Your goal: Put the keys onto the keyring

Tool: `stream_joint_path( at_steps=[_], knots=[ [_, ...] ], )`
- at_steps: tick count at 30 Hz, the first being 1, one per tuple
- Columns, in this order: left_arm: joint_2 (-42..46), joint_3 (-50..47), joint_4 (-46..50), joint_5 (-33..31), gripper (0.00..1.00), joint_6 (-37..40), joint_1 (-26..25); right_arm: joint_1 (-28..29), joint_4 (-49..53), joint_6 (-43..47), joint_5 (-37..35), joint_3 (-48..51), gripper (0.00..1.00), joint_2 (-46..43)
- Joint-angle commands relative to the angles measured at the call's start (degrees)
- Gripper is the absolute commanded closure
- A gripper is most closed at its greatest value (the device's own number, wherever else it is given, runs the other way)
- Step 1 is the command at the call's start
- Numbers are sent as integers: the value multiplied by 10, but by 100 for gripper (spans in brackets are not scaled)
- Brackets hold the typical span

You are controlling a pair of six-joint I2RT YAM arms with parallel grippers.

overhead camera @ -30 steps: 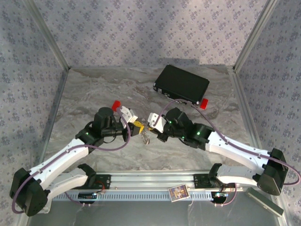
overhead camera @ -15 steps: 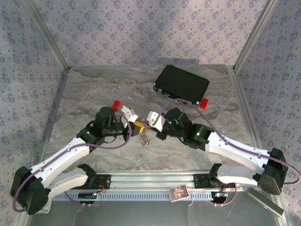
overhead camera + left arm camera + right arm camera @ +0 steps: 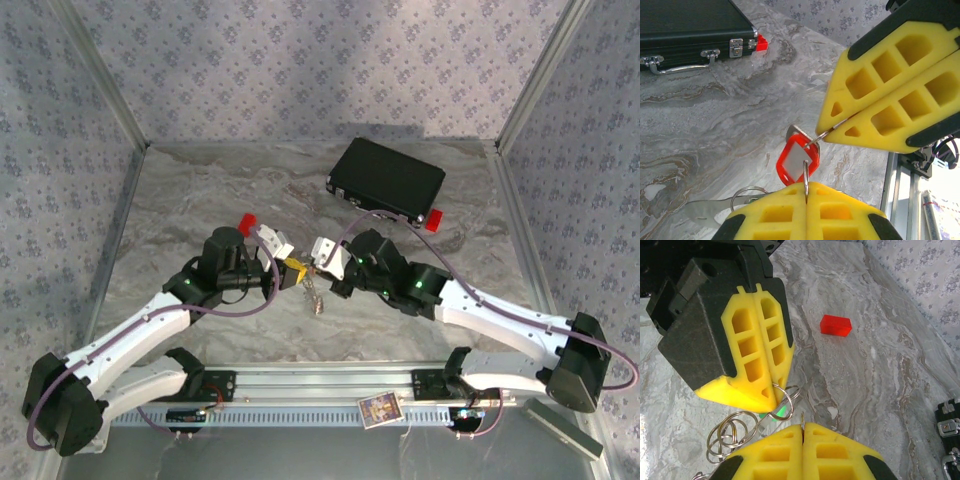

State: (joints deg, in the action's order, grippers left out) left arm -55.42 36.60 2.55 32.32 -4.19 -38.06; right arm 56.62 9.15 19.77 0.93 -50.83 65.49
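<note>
My two grippers meet tip to tip above the middle of the table, left gripper (image 3: 295,268) and right gripper (image 3: 317,265). In the left wrist view my left gripper (image 3: 806,186) is shut on a thin metal keyring (image 3: 805,172) seen edge-on. Just beyond it hangs the red-and-white key (image 3: 797,161), its wire ring pinched by the right gripper's yellow fingers (image 3: 890,95). In the right wrist view my right gripper (image 3: 803,426) is shut on a ring edge. The left gripper's fingers (image 3: 757,355) pinch a ring (image 3: 786,394), with the green key (image 3: 782,412) behind it. Several linked rings (image 3: 725,440) dangle below.
A black case (image 3: 388,180) lies at the back right, its latches facing the arms. One red block (image 3: 248,222) sits behind the left gripper, another (image 3: 433,219) at the case's near corner. A small card (image 3: 380,409) rests on the front rail.
Both grippers have stayed shut and nearly still. The bunch of rings hanging between them has swung slightly right and lower.
</note>
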Motion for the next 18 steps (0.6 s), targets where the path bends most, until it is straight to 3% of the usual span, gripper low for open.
stream_joint_path(
  at_steps=[1,18],
  knots=[
    [3,21,-19,6,100,-4,-5,5,-2,-1,11,-6,100,7],
    [4,21,-20,0,100,-4,-6,8,9,3,45,-10,100,10]
  ],
)
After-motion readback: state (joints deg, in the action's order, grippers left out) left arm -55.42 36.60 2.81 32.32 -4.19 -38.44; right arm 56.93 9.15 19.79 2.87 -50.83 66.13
